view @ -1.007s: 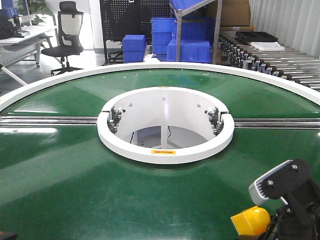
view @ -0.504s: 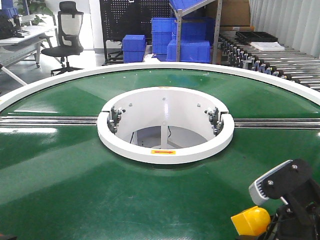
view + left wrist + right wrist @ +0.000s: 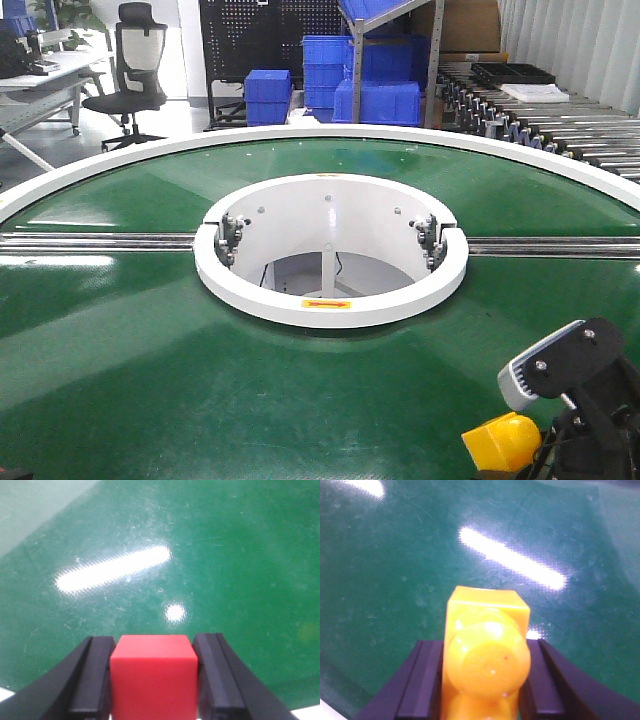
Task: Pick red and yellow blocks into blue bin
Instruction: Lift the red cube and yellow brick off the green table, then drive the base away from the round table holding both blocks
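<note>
In the left wrist view, my left gripper (image 3: 154,641) is shut on the red cube (image 3: 152,680), held between both black pads above the green belt. My right gripper (image 3: 485,644) is shut on the yellow brick (image 3: 487,625), one round stud facing the camera. In the front view the yellow brick (image 3: 502,442) shows at the bottom right, beside the right arm's grey-capped wrist (image 3: 535,368). The left gripper is out of the front view except perhaps a dark sliver at the bottom left corner. The blue bin is out of view.
Both grippers hang over a round green conveyor table (image 3: 150,330) with a white ring (image 3: 330,305) around its open centre and a metal rail (image 3: 90,241) across it. Behind stand stacked blue crates (image 3: 268,95), an office chair (image 3: 135,60) and a roller conveyor (image 3: 560,120).
</note>
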Controlling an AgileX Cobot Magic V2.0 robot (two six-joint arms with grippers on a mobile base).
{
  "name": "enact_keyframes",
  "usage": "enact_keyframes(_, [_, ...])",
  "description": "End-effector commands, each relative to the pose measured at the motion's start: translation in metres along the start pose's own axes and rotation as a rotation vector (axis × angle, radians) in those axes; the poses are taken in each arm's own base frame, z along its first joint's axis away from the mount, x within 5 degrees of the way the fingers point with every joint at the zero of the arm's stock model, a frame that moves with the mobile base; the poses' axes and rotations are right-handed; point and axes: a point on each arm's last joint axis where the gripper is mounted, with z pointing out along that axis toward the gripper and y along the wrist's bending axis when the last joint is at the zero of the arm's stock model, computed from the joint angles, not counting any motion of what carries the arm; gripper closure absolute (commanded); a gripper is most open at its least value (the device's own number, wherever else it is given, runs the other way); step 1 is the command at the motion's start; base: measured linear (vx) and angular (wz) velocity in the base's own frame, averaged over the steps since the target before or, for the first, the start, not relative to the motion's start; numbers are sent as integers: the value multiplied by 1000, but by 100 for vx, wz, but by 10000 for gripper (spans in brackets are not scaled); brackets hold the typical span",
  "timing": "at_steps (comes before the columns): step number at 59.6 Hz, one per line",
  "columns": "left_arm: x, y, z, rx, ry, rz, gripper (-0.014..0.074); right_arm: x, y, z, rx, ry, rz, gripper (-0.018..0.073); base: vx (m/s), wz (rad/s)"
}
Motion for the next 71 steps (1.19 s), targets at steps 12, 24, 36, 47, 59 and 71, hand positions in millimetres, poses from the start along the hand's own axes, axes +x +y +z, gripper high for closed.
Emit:
enact_keyframes(12, [-12,-1,-7,9,-96,-1,356,-13,-2,-11,22,-109,-7,318,0,0])
enact_keyframes(24, [-12,-1,-7,9,-96,-1,356,-13,-2,-11,22,-109,-7,318,0,2])
enact_keyframes(36, [-12,-1,-7,9,-96,-1,356,-13,-2,-11,22,-109,-7,318,-1,5])
enact_keyframes(47, [-12,-1,-7,9,-97,-1,356,-13,-2,-11,22,-109,-7,318,-3,10])
enact_keyframes(59, [-12,-1,-7,9,-97,-1,356,-14,-2,-11,22,-110,-7,318,-7,26])
enact_keyframes(71, [-12,-1,-7,9,-97,-1,356,-13,-2,-11,22,-109,-7,318,-10,40])
